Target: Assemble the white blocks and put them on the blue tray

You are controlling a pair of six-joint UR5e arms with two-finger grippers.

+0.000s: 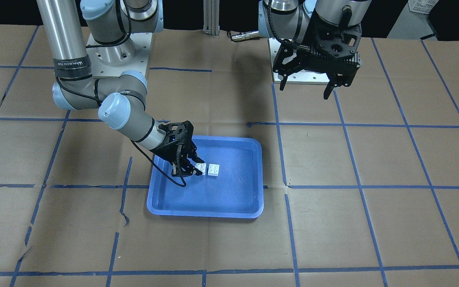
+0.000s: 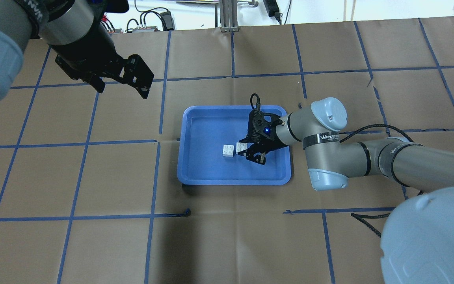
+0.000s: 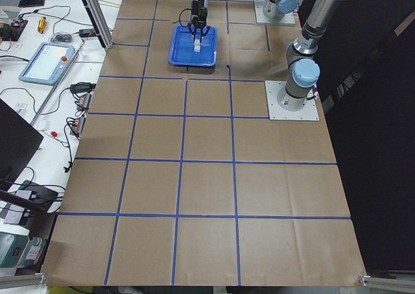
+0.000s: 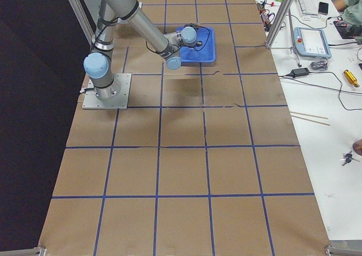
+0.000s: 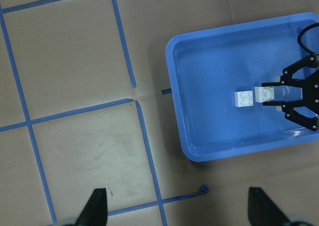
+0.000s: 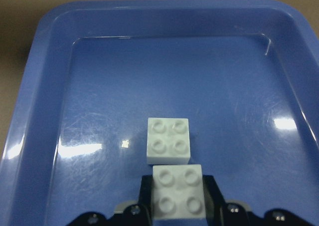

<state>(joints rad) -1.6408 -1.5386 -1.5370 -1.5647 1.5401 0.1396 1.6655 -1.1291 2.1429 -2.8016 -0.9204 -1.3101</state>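
You have the right gripper [image 6: 177, 206] clamped on one white block [image 6: 177, 186] inside the blue tray [image 6: 30, 111], just beside the other white block [image 6: 168, 140] (the left gripper [image 2: 120, 82] hangs spread, well apart), so the next move looks like lifting it and pressing it squarely onto those studs.

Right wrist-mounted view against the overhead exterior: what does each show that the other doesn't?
Only the wrist view: a close-up of the four studs on each white block. Only the overhead: the left gripper, open, hovering over the table well clear of the blue tray. Both: the two blocks side by side inside the tray, unstacked, one clamped in the right gripper.
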